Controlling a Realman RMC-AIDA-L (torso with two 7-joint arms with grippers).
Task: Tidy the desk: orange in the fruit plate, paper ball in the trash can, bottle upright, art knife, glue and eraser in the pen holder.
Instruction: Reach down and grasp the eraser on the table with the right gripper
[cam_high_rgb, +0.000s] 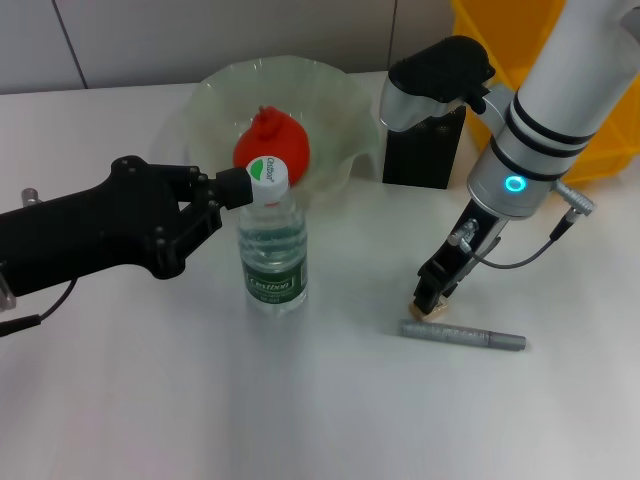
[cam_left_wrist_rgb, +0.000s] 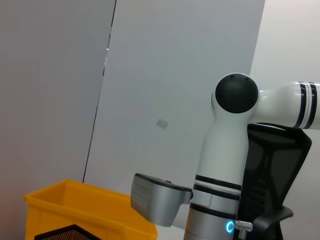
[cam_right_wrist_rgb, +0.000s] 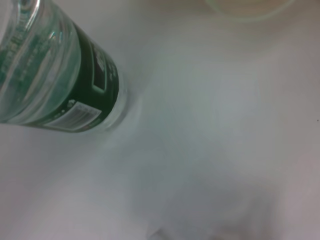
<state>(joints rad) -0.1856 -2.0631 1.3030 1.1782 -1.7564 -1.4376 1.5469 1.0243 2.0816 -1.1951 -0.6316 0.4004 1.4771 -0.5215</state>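
The bottle (cam_high_rgb: 272, 250) stands upright at the table's middle, and it also fills a corner of the right wrist view as the bottle (cam_right_wrist_rgb: 55, 75). My left gripper (cam_high_rgb: 240, 187) reaches in from the left, its tip against the white cap. The orange (cam_high_rgb: 272, 145) lies in the fruit plate (cam_high_rgb: 345, 110) behind the bottle. My right gripper (cam_high_rgb: 433, 298) points down at the table right over the tan eraser (cam_high_rgb: 427, 313). The grey art knife (cam_high_rgb: 463, 336) lies just in front of it. The black pen holder (cam_high_rgb: 425, 150) stands behind. The paper ball and the glue are out of view.
The yellow trash can (cam_high_rgb: 600, 140) sits at the back right, behind my right arm; the left wrist view shows the trash can (cam_left_wrist_rgb: 85, 210) too, with the pen holder's mesh rim (cam_left_wrist_rgb: 65, 234) before it. The fruit plate's rim (cam_right_wrist_rgb: 245, 10) edges the right wrist view.
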